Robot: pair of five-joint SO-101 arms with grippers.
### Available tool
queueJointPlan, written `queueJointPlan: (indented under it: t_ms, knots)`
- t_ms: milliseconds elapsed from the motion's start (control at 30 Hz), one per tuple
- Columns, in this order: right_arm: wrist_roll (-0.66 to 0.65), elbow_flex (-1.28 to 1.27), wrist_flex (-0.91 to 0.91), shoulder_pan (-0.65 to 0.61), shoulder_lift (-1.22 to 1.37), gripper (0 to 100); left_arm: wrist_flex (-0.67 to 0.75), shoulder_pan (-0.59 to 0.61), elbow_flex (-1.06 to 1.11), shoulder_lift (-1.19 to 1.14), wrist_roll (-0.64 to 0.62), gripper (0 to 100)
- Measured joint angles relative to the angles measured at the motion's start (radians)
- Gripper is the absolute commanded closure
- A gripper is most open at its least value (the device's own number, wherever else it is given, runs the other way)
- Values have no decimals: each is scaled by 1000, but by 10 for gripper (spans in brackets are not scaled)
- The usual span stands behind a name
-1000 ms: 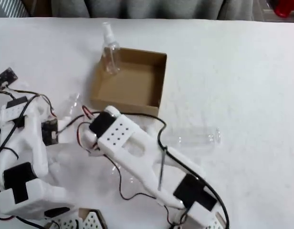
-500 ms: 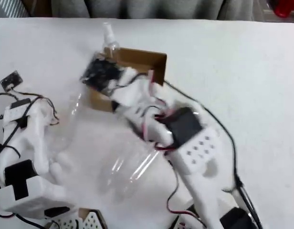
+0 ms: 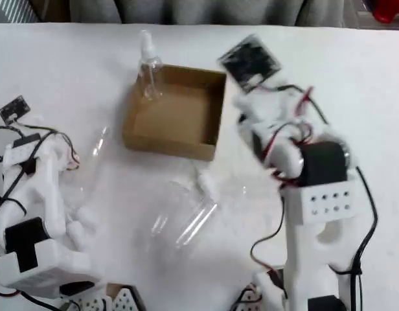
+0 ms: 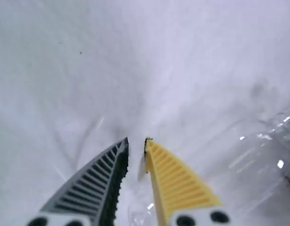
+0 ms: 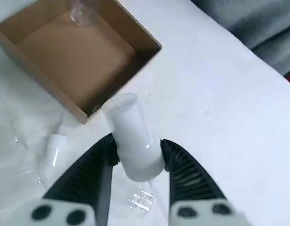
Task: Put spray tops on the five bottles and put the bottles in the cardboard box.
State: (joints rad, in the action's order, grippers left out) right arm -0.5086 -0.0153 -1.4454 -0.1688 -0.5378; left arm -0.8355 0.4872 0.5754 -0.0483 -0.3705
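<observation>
Two fingers (image 4: 98, 188), one grey and one yellow, of the left gripper (image 4: 136, 141) sit nearly together near the left edge of the white table (image 3: 355, 78). Only a sliver shows between their tips, and we cannot tell whether they pinch anything. A clear plastic bottle (image 3: 96, 152) lies beside the left arm (image 3: 41, 194). Toward the far edge sits the open brown cardboard box (image 3: 167, 144), and a clear bottle with a spray top (image 3: 149, 71) stands in its far left corner. More clear bottles (image 3: 186, 217) lie toward the near edge; we cannot count them. Right of the box, the right gripper (image 5: 135, 141) clamps a white cylindrical spray top (image 5: 127, 120).

White arms (image 3: 316, 243), black motors (image 3: 324, 163), yellow-grey left claw (image 4: 136, 140)
</observation>
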Motion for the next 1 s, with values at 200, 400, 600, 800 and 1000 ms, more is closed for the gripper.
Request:
queueJointPlan:
  t_ms: [200,400,600,800,1000]
  knots:
    - [0,0,-54,227,83,983,0,0,0,0,6,924]
    - [0,0,-58,428,221,983,0,-15,0,0,86,924]
    - [0,0,-58,534,399,983,0,-21,0,0,97,924]
    - [46,0,-34,572,575,983,-3,-21,0,0,141,924]
    - [104,-9,26,628,663,983,-3,-34,0,0,183,924]
